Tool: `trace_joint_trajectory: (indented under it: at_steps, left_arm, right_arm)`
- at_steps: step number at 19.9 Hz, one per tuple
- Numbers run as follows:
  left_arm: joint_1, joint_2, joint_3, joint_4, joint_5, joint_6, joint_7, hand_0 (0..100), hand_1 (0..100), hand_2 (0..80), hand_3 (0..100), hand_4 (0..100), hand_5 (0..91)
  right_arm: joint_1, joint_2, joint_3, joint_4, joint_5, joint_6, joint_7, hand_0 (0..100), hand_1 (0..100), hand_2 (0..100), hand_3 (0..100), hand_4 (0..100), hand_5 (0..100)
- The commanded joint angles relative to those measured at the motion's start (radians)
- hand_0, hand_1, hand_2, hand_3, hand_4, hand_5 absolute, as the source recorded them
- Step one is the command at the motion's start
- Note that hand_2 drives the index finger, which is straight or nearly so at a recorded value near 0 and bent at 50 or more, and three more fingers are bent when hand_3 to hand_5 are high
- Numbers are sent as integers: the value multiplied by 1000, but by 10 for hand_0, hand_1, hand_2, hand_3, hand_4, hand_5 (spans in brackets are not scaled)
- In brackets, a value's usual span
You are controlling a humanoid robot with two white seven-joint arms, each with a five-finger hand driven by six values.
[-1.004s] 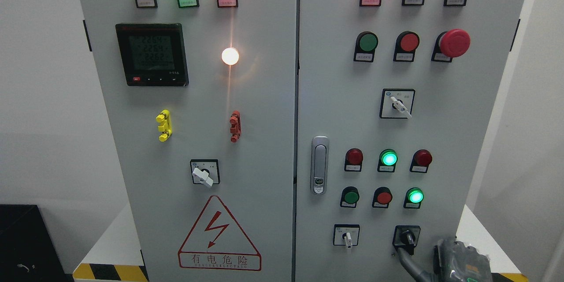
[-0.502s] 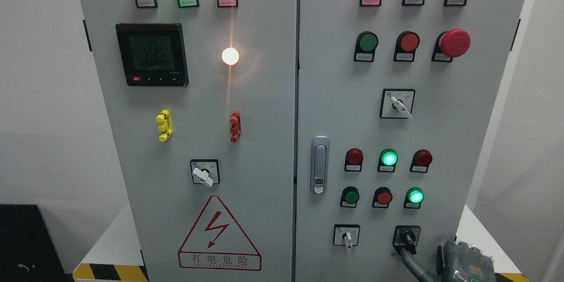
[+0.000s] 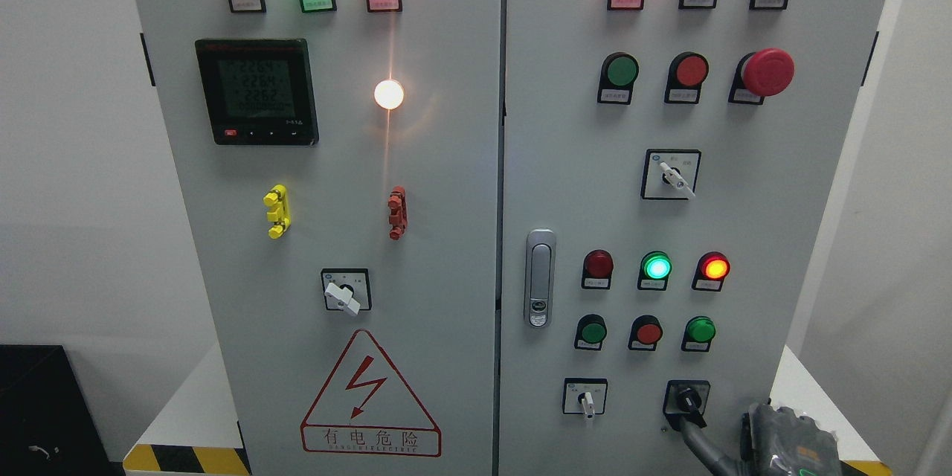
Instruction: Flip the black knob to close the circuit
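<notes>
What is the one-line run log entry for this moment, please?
right hand: finger on black knob | red lamp: lit | green lamp below: unlit | left hand: not visible

The black knob (image 3: 688, 399) sits on its square black plate just up and left of my right hand (image 3: 773, 446), one of my grey fingers (image 3: 695, 439) touching its lower edge. Its handle tilts slightly, top leaning left.
</notes>
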Motion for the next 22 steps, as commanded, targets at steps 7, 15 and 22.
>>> trace_joint_trajectory:
  at_steps: [7,15,22]
  left_arm:
    - [6,-1,0,0,0,0,1,120,556,0,0,0,0]
    - [6,-1,0,0,0,0,1,120,556,0,0,0,0]
    - [6,0,0,0,0,0,1,120,556,0,0,0,0]
  right_arm:
    - [-4,0,-19,-16,-4,0,-1,0,0,941,1000,958,943]
    - [3,3,-13,-26,-24,-2,-1,0,0,940,1000,955,942]
    - [9,3,7,-29,-24,-3,-3,0,0,939,1000,954,941]
